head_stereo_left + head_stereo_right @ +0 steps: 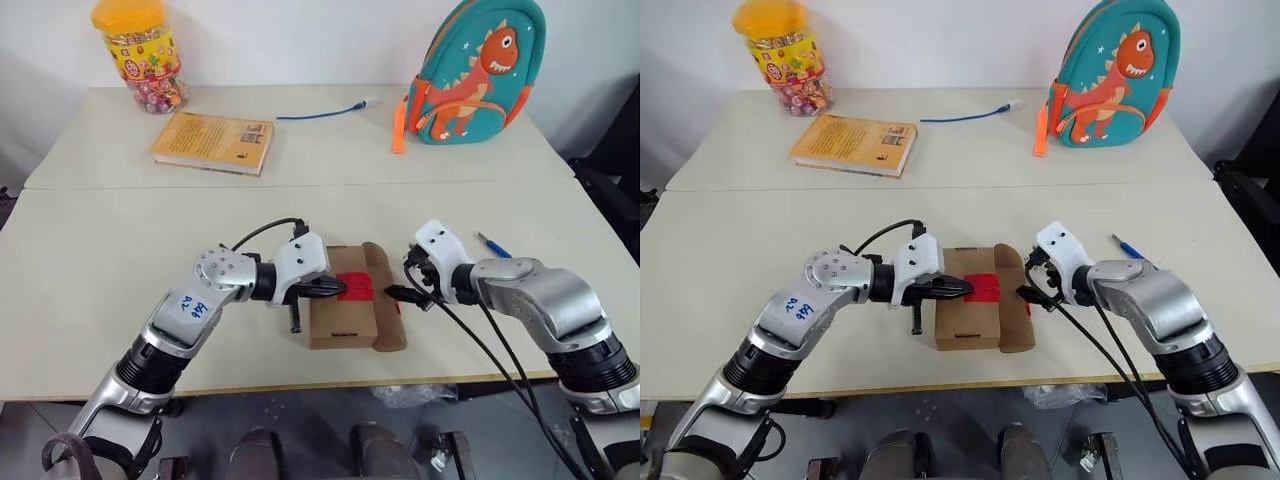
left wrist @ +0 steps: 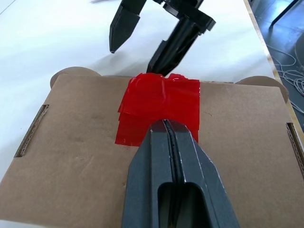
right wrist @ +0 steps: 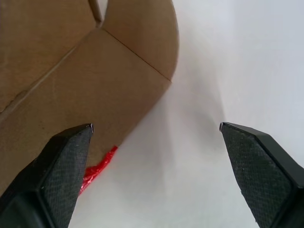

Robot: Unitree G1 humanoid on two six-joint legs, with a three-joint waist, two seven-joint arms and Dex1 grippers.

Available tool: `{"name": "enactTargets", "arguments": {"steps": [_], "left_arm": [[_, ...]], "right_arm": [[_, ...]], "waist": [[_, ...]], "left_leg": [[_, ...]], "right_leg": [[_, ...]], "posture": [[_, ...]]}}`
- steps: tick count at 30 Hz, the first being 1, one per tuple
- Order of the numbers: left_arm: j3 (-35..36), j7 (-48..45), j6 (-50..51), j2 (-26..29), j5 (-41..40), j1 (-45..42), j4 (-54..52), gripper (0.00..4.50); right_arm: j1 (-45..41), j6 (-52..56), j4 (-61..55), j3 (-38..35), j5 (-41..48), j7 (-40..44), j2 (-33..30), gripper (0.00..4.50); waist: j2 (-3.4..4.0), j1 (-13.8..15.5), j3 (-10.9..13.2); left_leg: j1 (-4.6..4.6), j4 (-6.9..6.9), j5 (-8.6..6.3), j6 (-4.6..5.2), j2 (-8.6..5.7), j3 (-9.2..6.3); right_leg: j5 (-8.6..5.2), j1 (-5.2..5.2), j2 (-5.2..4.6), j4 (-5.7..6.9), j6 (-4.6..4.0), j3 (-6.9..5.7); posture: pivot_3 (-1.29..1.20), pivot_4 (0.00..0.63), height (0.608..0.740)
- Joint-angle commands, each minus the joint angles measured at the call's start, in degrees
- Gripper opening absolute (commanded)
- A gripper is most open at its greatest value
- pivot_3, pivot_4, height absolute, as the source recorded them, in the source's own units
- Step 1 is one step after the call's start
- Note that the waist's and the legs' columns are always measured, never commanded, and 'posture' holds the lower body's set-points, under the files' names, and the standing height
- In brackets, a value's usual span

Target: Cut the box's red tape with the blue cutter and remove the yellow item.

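The brown cardboard box [image 1: 345, 315] lies near the table's front edge, between my two grippers. A crumpled patch of red tape [image 2: 156, 99] sits at its right edge, beside a down-sloping flap [image 1: 385, 300]. My left gripper [image 2: 166, 126] is shut, its tips resting on the tape. At the box's right side my right gripper [image 1: 405, 295] stands open, one finger [image 2: 175, 45] touching the tape's far edge, nothing between the fingers. The blue cutter [image 1: 493, 245] lies on the table behind my right forearm. The yellow item is hidden.
At the back of the table stand a yellow-lidded candy jar [image 1: 140, 55], an orange-yellow book [image 1: 213, 142], a thin blue cable [image 1: 325, 113] and a teal dinosaur backpack [image 1: 475, 70]. A seam [image 1: 120, 187] runs across the two tabletops.
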Motion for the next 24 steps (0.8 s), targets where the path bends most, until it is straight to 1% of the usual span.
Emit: {"name": "enactTargets", "arguments": {"steps": [1,4,6,8,11,13,16,19,21,24], "left_arm": [[-3.25,0.51,3.62,0.86,2.77,2.51,2.72,0.0],[-3.18,0.67,3.65,1.0,2.77,2.74,2.51,0.0],[-3.14,0.65,3.53,1.15,2.73,3.03,2.27,0.0],[-3.13,0.6,3.25,1.2,2.77,3.18,2.32,0.0],[-3.21,0.37,2.73,1.25,2.88,3.33,2.52,0.0],[-3.14,0.11,2.69,1.33,2.81,3.13,2.56,0.0],[-2.94,-0.15,2.78,1.49,2.68,2.97,2.46,0.0],[-2.81,-0.35,2.86,1.73,2.6,3.01,2.28,0.0],[-2.56,-0.35,3.16,2.08,2.51,3.36,1.75,0.0],[-2.15,-0.38,3.56,2.62,2.26,3.79,1.01,0.0]], "right_arm": [[1.91,-0.93,0.08,-1.39,-0.32,1.23,1.15,4.47],[1.45,0.28,2.54,-6.59,2.15,3.7,0.76,4.47],[-0.62,4.66,7.04,-12.02,7.08,7.16,0.96,4.47],[-2.78,10.07,12.48,-15.61,11.32,10.35,1.14,4.47],[-5.11,15.04,19.0,-16.24,14.3,14.76,1.31,4.47],[-8.28,19.34,24.1,-16.96,16.21,16.11,3.68,4.47],[-10.44,19.51,27.35,-12.93,15.31,18.62,4.85,4.47],[-11.46,18.5,28.39,-7.89,14.6,23.05,4.42,4.47],[-13.2,16.97,30.91,-4.13,13.61,26.14,5.81,4.47],[-15.22,13.93,34.35,0.63,11.05,29.75,7.06,3.92]], "waist": [[-0.1,-0.02,-0.13],[-0.12,0.01,-0.15],[-0.12,0.03,-0.14],[-0.12,0.02,-0.14],[-0.11,0.01,-0.15],[-0.11,-0.02,-0.15],[-0.04,-0.03,-0.18],[0.02,-0.04,-0.24],[0.02,-0.05,-0.24],[0.01,-0.34,-0.3]], "left_leg": [[0.02,-0.01,0.0,0.0,0.0,0.0],[0.04,-0.01,-0.01,-0.01,0.01,0.0],[0.03,-0.02,-0.01,-0.01,0.01,0.01],[0.03,-0.03,-0.01,-0.01,0.01,0.01],[0.05,-0.06,-0.01,-0.01,0.02,0.01],[0.05,-0.08,-0.01,-0.01,0.02,0.02],[0.06,-0.06,-0.01,-0.01,0.02,0.02],[0.06,-0.1,-0.01,-0.01,0.02,0.02],[0.06,-0.17,-0.01,-0.01,0.02,0.02],[0.12,-0.22,-0.01,-0.03,0.03,0.05]], "right_leg": [[0.0,0.02,0.0,0.0,0.0,0.0],[0.0,0.03,0.0,0.0,-0.01,0.0],[0.01,0.03,0.01,-0.01,-0.01,0.0],[0.01,0.03,0.0,-0.02,-0.02,0.01],[0.01,0.03,0.01,-0.02,-0.02,0.01],[0.01,0.03,0.01,-0.04,-0.02,0.01],[0.02,0.03,0.01,-0.03,-0.04,0.01],[0.02,0.02,0.02,-0.07,-0.03,0.01],[0.02,0.02,0.02,-0.11,-0.03,0.0],[0.02,0.02,0.04,-0.12,-0.03,0.01]], "posture": [[0.0,0.15,0.74],[0.0,0.15,0.74],[0.0,0.15,0.74],[0.0,0.15,0.74],[0.0,0.15,0.74],[0.0,0.15,0.74],[0.0,0.15,0.74],[0.0,0.15,0.74],[0.0,0.15,0.74],[0.0,0.15,0.74]]}}
